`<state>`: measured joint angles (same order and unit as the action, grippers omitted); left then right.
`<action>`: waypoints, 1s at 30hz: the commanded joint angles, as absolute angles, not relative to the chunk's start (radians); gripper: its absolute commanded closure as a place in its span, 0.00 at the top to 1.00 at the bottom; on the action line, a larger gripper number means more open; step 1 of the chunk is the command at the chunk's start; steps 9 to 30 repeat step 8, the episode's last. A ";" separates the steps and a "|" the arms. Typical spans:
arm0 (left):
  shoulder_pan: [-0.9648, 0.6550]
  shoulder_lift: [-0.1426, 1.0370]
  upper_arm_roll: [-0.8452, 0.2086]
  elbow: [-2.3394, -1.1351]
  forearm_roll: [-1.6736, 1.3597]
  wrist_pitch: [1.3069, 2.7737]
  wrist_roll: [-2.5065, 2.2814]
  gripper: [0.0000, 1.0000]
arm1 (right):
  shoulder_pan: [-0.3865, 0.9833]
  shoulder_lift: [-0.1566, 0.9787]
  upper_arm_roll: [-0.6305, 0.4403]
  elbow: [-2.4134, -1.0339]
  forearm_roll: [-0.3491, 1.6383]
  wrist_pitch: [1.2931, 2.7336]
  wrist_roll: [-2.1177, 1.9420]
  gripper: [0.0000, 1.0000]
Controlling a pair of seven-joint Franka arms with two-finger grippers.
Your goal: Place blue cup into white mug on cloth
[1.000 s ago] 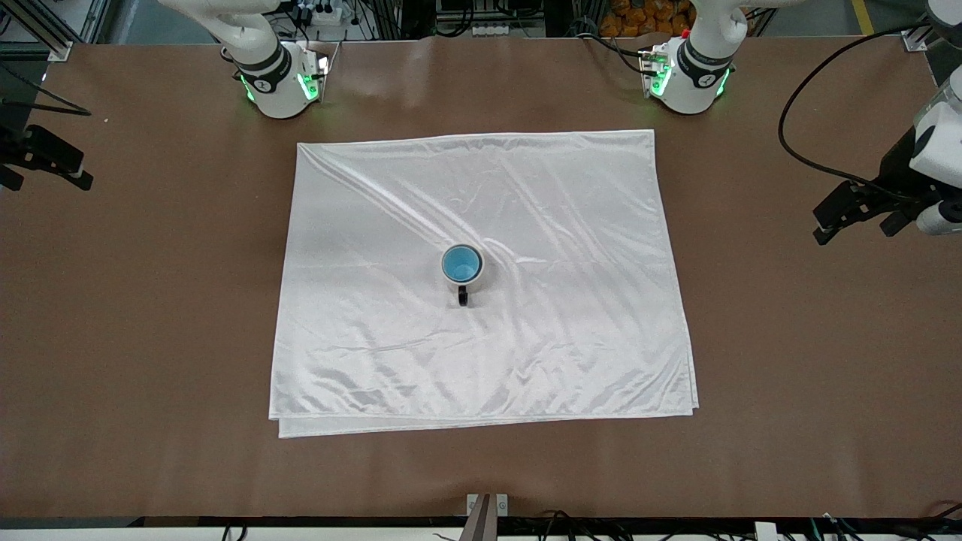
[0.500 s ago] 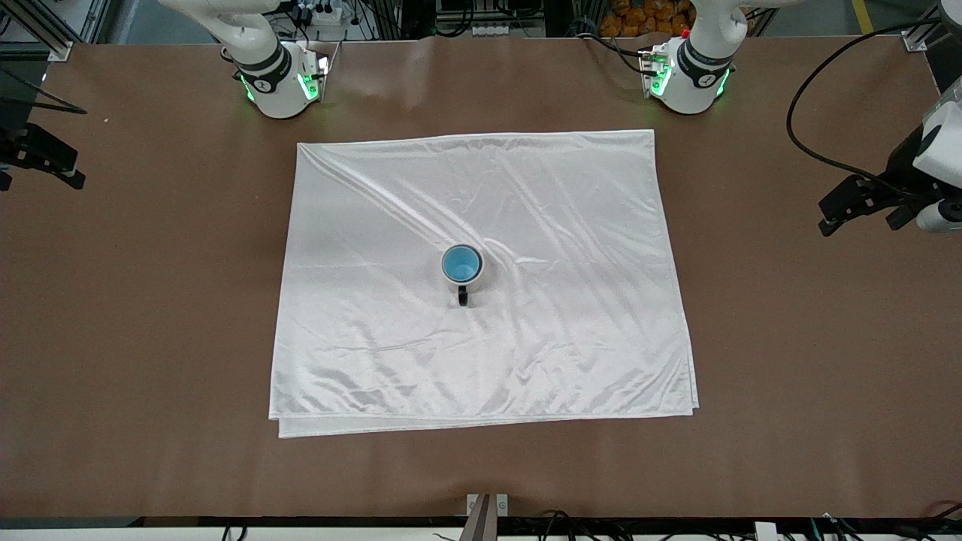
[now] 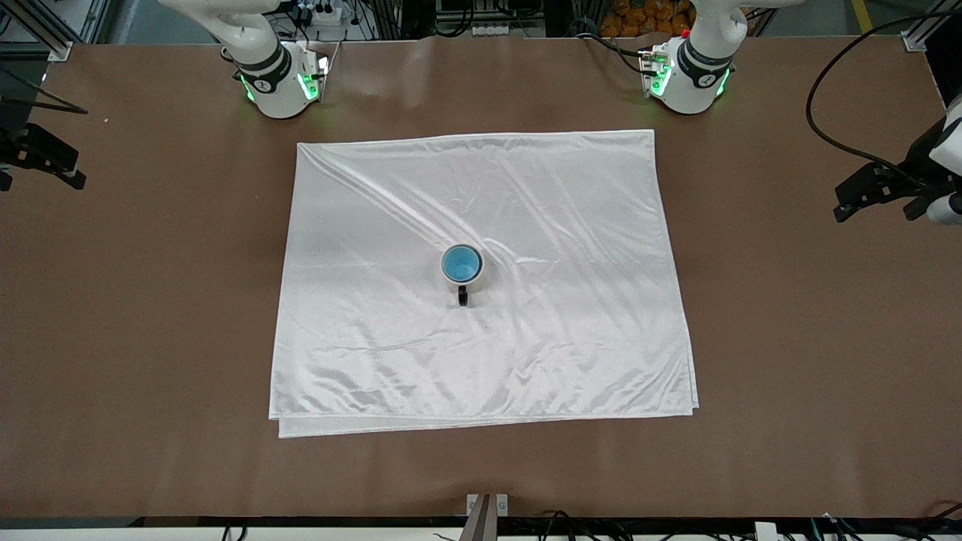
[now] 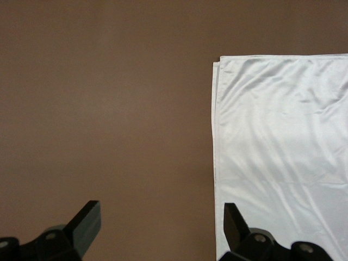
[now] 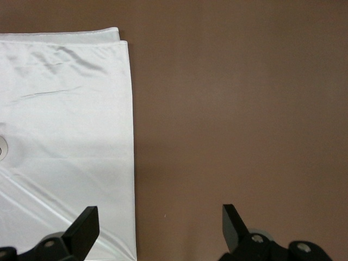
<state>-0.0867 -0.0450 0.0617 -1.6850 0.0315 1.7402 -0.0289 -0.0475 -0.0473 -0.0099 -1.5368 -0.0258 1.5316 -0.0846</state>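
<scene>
The blue cup (image 3: 461, 263) sits upright inside the white mug (image 3: 475, 282), whose black handle points toward the front camera. The mug stands near the middle of the white cloth (image 3: 571, 300). My left gripper (image 3: 875, 191) is open and empty over bare table at the left arm's end, clear of the cloth. In the left wrist view (image 4: 160, 223) its jaws stand wide apart beside the cloth's edge (image 4: 283, 152). My right gripper (image 3: 45, 158) is open and empty over bare table at the right arm's end. The right wrist view (image 5: 159, 223) shows the cloth's edge (image 5: 65, 136).
The brown table (image 3: 789, 376) surrounds the cloth on all sides. The two arm bases (image 3: 278, 83) (image 3: 688, 79) stand at the table's edge farthest from the front camera. A black cable (image 3: 819, 128) hangs by the left gripper.
My left gripper has drawn farther away from the cloth toward the left arm's end of the table. The right gripper has shifted slightly outward. The cup and mug have not moved.
</scene>
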 commanded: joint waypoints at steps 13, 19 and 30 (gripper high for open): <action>-0.117 -0.049 0.072 -1.672 0.052 1.718 -0.018 1.00 | -0.040 -0.060 -0.015 -1.543 -0.040 1.536 -0.089 1.00; -0.117 -0.049 0.072 -1.672 0.052 1.718 -0.018 1.00 | -0.040 -0.060 -0.015 -1.543 -0.040 1.536 -0.089 1.00; -0.117 -0.049 0.072 -1.672 0.052 1.718 -0.018 1.00 | -0.040 -0.060 -0.015 -1.543 -0.040 1.536 -0.089 1.00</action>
